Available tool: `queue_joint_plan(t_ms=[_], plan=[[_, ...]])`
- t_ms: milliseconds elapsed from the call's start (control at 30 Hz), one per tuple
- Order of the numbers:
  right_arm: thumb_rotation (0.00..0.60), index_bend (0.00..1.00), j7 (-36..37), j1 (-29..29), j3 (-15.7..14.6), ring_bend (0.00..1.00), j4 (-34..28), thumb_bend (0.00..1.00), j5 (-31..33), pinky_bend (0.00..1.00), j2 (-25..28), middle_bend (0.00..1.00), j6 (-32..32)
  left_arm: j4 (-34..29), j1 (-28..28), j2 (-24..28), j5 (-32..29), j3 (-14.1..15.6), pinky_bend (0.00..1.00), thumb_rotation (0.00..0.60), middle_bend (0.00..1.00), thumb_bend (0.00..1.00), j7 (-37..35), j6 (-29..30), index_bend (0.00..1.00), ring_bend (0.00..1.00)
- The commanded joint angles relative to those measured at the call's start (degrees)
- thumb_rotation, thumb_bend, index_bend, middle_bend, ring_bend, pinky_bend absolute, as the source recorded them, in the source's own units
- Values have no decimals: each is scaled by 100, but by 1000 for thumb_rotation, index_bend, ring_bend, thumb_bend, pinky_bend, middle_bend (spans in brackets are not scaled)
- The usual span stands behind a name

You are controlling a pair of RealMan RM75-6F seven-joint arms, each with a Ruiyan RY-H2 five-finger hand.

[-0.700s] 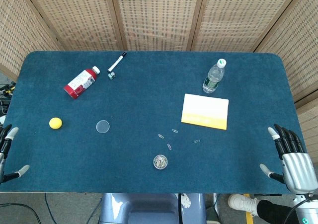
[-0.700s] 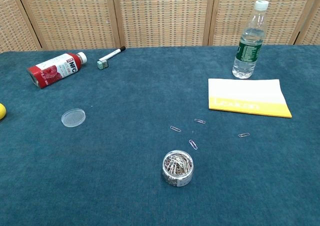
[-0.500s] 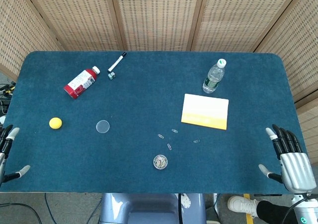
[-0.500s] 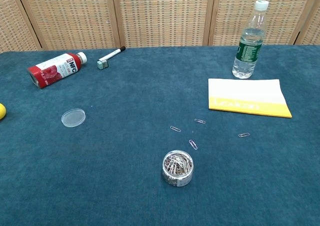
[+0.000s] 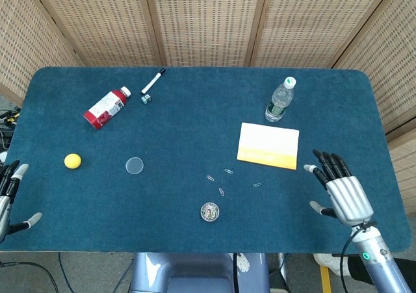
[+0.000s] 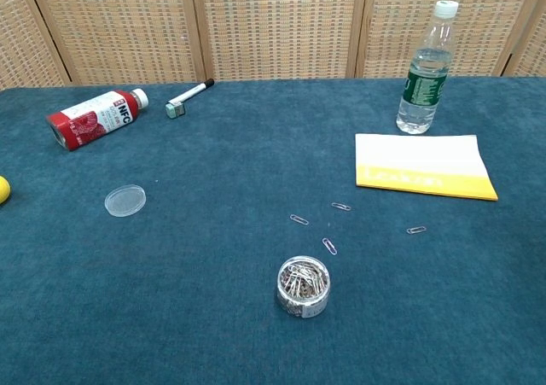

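Head view: four loose paper clips [image 5: 229, 171], one jar [image 5: 209, 211], two bottles (both hands [image 5: 340, 188] spread, empty).

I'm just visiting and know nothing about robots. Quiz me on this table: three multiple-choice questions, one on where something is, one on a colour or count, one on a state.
1. Where is the yellow ball?
A. near the table's left edge
B. beside the water bottle
C. on the yellow pad

2. How many loose paper clips lie outside the jar?
A. one
B. four
C. nine

3. How is the red juice bottle placed?
A. upright
B. on its side
C. held by a hand

Answers:
1 A, it sits far left, close to the left hand.
2 B, the chest view shows four.
3 B, it lies flat on the cloth.
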Motion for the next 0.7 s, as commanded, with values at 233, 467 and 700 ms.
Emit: queue_joint_plan(t_ms=[233,467,700], plan=[[600,408,-513,1222,473,0,433,282,985,64,-915,0,-1523,109,-107,-157,-243,-73,0,600,0,0,186,-217,0,0],[600,443,-1147,1552,445,0,633,283,1660,64,-1491,0,-1886,133,-145,-185,-310,-89,0,600,0,0,253,-283,0,0],[600,452,-1643,1813,315,0,837,317,2031,64,-1847,0,-2154,141,-166,-191,-349,-90,0,600,0,0,273,-328,0,0]])
